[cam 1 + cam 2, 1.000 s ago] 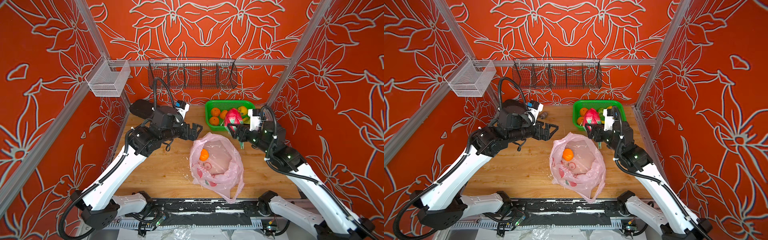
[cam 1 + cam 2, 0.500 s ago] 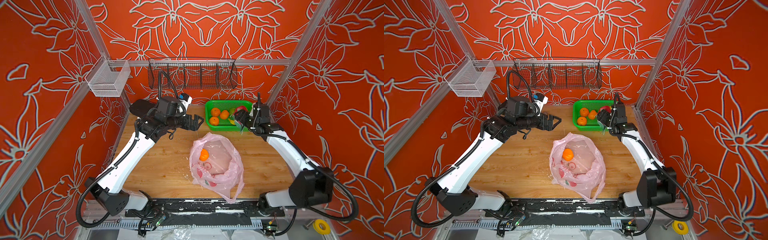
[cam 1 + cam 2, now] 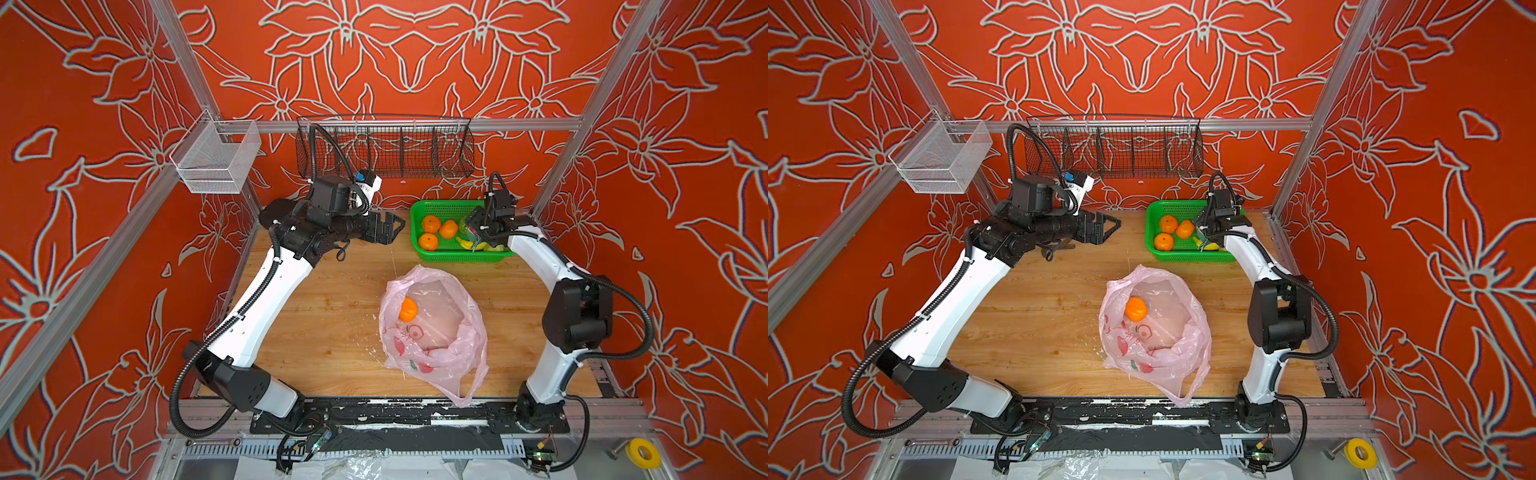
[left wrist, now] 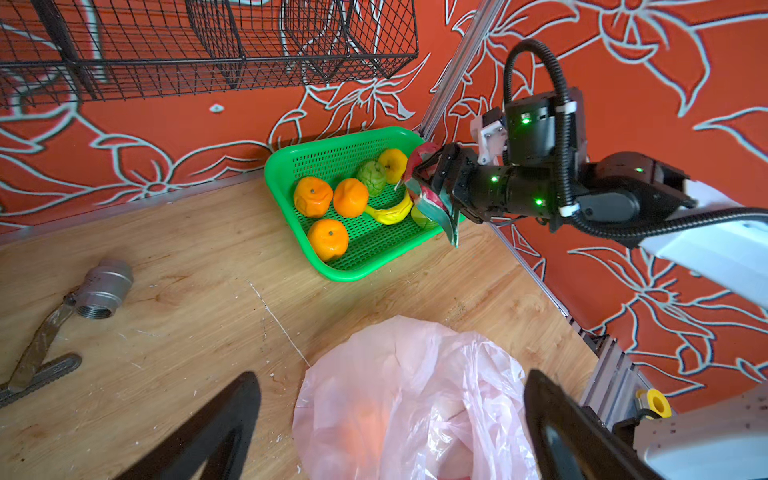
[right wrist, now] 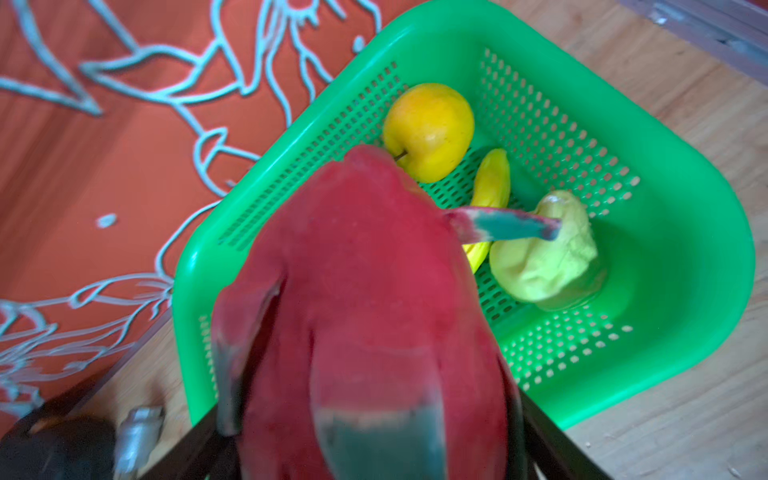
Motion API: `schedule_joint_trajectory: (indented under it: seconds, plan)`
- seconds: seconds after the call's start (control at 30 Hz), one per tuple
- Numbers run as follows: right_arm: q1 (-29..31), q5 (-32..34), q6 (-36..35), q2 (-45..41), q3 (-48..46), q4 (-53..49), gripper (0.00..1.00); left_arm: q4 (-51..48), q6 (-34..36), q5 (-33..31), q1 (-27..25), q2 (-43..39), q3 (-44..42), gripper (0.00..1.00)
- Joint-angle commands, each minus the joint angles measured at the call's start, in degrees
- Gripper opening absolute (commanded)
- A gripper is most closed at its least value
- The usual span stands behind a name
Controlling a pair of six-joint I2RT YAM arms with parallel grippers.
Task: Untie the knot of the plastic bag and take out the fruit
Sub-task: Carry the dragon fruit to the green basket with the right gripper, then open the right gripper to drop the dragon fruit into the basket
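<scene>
The pale pink plastic bag (image 3: 432, 332) (image 3: 1154, 332) lies with its mouth agape on the wooden table, one orange fruit (image 3: 407, 309) (image 3: 1136, 308) inside. No knot shows. My right gripper (image 4: 428, 187) (image 5: 374, 436) is shut on a pink-and-green dragon fruit (image 5: 365, 311) (image 4: 424, 199), held low over the green basket (image 3: 461, 258) (image 5: 685, 291). Three oranges (image 4: 328, 239), a green fruit (image 4: 372, 176) and a yellow one (image 5: 428, 129) lie in that basket. My left gripper (image 3: 390, 228) (image 4: 386, 419) hovers open and empty left of the basket, behind the bag.
A yellow banana (image 4: 390, 212) lies in the basket. A metal valve (image 4: 104, 286) with a lever sits on the table at the back left. A black wire rack (image 3: 384, 151) and a white mesh box (image 3: 216, 162) hang on the walls.
My right arm has folded back and brought the dragon fruit down over the basket. My left gripper has drawn away from the bag toward the back wall, still open.
</scene>
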Motion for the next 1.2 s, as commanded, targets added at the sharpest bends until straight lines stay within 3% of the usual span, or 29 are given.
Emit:
schedule_joint_trajectory:
  seconds: [0.0,0.27,0.47,0.73,0.93,1.03,1.17]
  plan:
    - [-0.2,6.7,4.6,3.4,4.3,-0.6,0.48,2.0,1.1,2.5,0.7,1.1,0.7,0.97]
    - [-0.2,8.2,7.0,14.2,12.2,0.6,0.49,2.3,0.6,3.8,2.0,1.8,0.5,0.97]
    - [-0.2,7.9,12.8,20.0,16.2,0.0,0.50,1.8,0.6,3.7,3.9,1.7,0.1,0.97]
    - [0.7,5.5,17.0,23.5,16.9,0.9,0.70,-0.1,-0.5,3.7,5.9,2.5,1.0,0.97]
    - [0.7,4.6,17.0,21.7,13.3,2.4,0.84,-0.4,-0.7,4.4,6.6,3.1,1.4,0.98]
    - [0.7,6.2,15.3,18.8,10.6,3.2,0.96,0.0,-0.6,4.8,6.7,3.0,0.7,0.98]
    - [0.1,7.1,11.9,13.9,5.4,6.6,0.97,1.2,-0.8,5.5,6.7,2.6,-0.6,0.97]
